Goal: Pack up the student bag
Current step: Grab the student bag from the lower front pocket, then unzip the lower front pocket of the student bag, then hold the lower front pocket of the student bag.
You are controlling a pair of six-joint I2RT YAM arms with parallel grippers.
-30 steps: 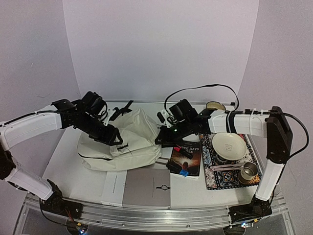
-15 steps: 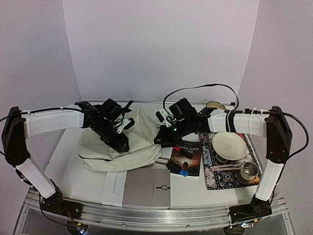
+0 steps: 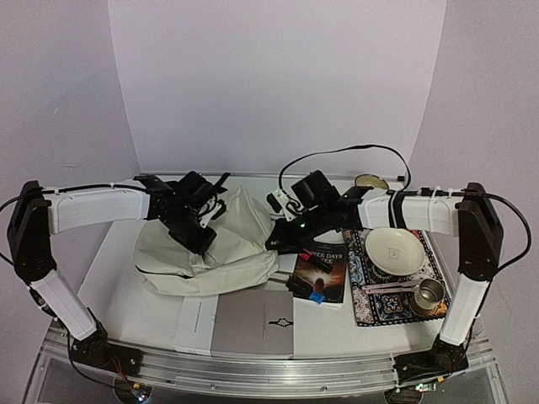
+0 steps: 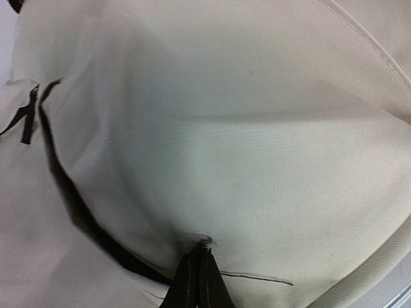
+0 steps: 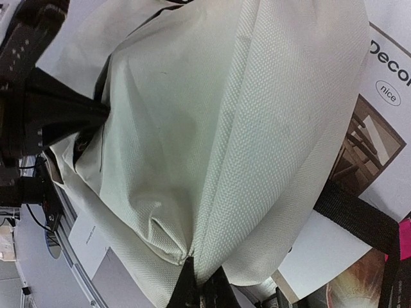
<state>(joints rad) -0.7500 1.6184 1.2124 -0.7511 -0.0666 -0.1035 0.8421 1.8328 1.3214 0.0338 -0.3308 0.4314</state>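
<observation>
The student bag (image 3: 240, 252), cream fabric with black zippers and straps, lies slumped on the table left of centre. My left gripper (image 3: 205, 243) rests near its middle. In the left wrist view the left gripper (image 4: 200, 254) is shut, pinching a small pucker of the bag's cloth (image 4: 244, 147) beside a dark zipper slit (image 4: 70, 199). My right gripper (image 3: 274, 239) is at the bag's right edge. The right wrist view has the right gripper (image 5: 204, 277) shut on a raised fold of the bag (image 5: 244, 128).
A dark book (image 3: 322, 268) lies right of the bag, and a grey-and-white booklet (image 3: 240, 324) lies in front. A patterned mat (image 3: 383, 295) carries a cream plate (image 3: 394, 250) and a metal cup (image 3: 429, 295). A small bowl (image 3: 370, 181) sits at the back. A magazine (image 5: 385, 83) lies under the bag's edge.
The left arm shifted right over the bag, and its gripper is now shut on the cloth. The right arm kept its hold and place.
</observation>
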